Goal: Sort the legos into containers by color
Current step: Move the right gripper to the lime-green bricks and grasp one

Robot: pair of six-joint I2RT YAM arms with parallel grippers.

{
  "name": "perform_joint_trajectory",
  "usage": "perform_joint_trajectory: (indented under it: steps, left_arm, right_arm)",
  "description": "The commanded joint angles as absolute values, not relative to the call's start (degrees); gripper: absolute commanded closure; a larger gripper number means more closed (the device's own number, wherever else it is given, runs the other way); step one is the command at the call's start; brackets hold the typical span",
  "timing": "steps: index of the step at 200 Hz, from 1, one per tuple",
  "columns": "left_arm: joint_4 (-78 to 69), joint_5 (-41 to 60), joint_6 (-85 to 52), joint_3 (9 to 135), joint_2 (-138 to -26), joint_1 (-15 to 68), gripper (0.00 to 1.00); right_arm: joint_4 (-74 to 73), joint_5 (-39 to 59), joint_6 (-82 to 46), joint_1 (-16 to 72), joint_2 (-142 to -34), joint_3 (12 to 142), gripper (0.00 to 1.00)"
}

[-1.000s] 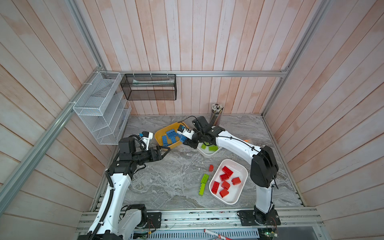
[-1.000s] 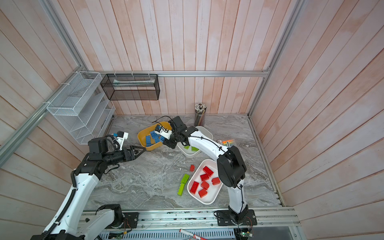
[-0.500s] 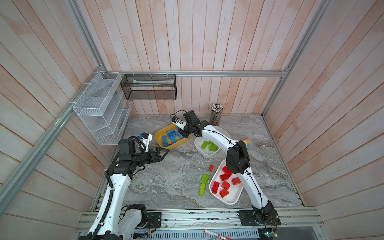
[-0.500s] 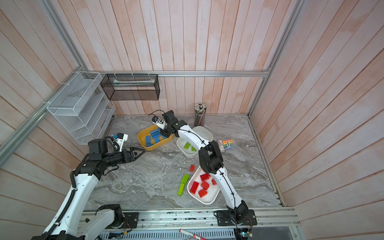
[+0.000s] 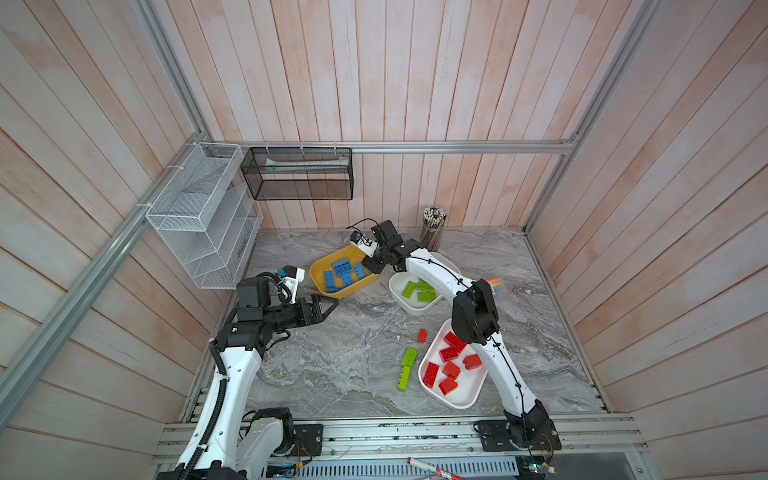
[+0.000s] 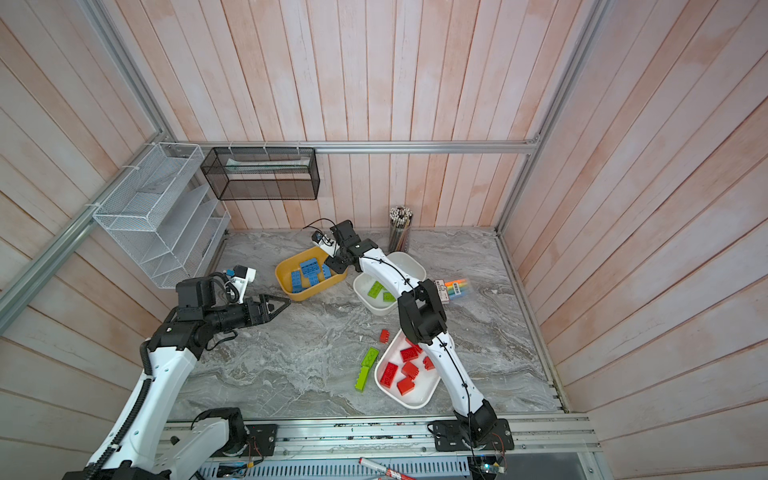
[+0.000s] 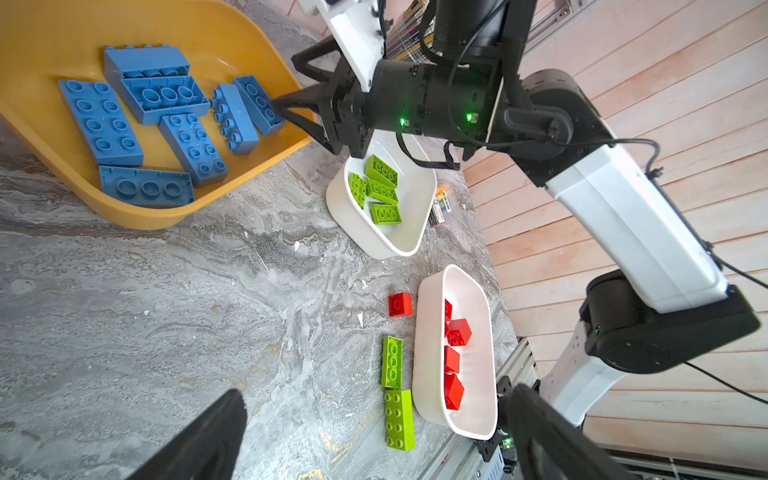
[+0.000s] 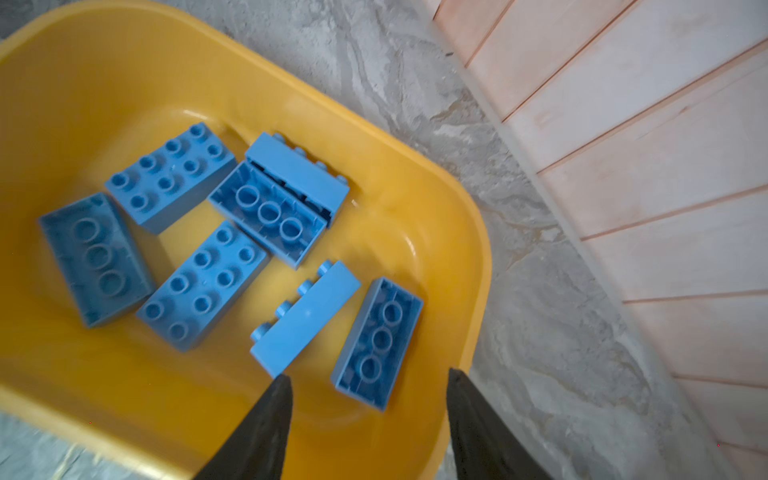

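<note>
Opened since earlier: right gripper (image 8: 368, 374), empty above yellow tub (image 8: 124, 83) | blue drop done | left gripper (image 5: 328, 306) wide open | next: loose green bricks (image 5: 409, 356)

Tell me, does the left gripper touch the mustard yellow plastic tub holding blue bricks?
Apart. The left wrist view shows bare grey table between the left gripper and the mustard yellow plastic tub.

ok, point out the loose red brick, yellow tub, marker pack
loose red brick (image 7: 400, 304): left wrist view, upward face.
yellow tub (image 8: 83, 104): right wrist view, bare inner wall.
marker pack (image 6: 455, 289): in a top view, pack's middle.
</note>
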State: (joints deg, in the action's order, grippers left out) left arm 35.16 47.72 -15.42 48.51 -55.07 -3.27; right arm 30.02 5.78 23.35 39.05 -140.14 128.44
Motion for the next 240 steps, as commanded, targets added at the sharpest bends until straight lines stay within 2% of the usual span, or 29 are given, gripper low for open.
perform_joint_trajectory:
  steps: [1,33,71,110,148,169,184,240]
  left_arm:
    - [34.12,49.11,-14.93,47.47,-55.02,-3.53,0.0]
    - [33.42,49.74,-15.53,46.86,-54.67,-3.6,0.0]
    - [32.28,50.29,-16.11,45.66,-54.72,-3.59,0.0]
    - [30.65,50.52,-16.95,44.44,-54.42,-3.61,0.0]
    - [28.67,50.78,-17.56,43.31,-54.46,-3.6,0.0]
    - [26.83,51.8,-18.46,42.54,-54.27,-3.6,0.0]
    - [25.87,52.07,-18.66,42.02,-54.05,-3.6,0.0]
    - [22.8,52.99,-18.98,39.82,-52.31,-3.6,0.0]
  right_arm:
    - [29.42,9.58,18.33,38.86,-129.81,121.41,0.4]
    - [26.91,10.31,7.26,40.19,-115.38,102.44,0.4]
    - [24.35,4.87,-16.98,44.63,-99.25,82.04,0.39]
    - [29.88,0.85,-41.75,50.32,-89.22,71.04,0.37]
    - [38.6,0.39,-57.86,55.69,-87.45,68.89,0.35]
    - [44.51,-3.44,-62.29,59.22,-88.85,71.32,0.34]
    - [47.68,-2.75,-66.29,60.28,-90.44,72.21,0.33]
    - [48.43,-0.37,-79.74,65.21,-91.95,68.66,0.33]
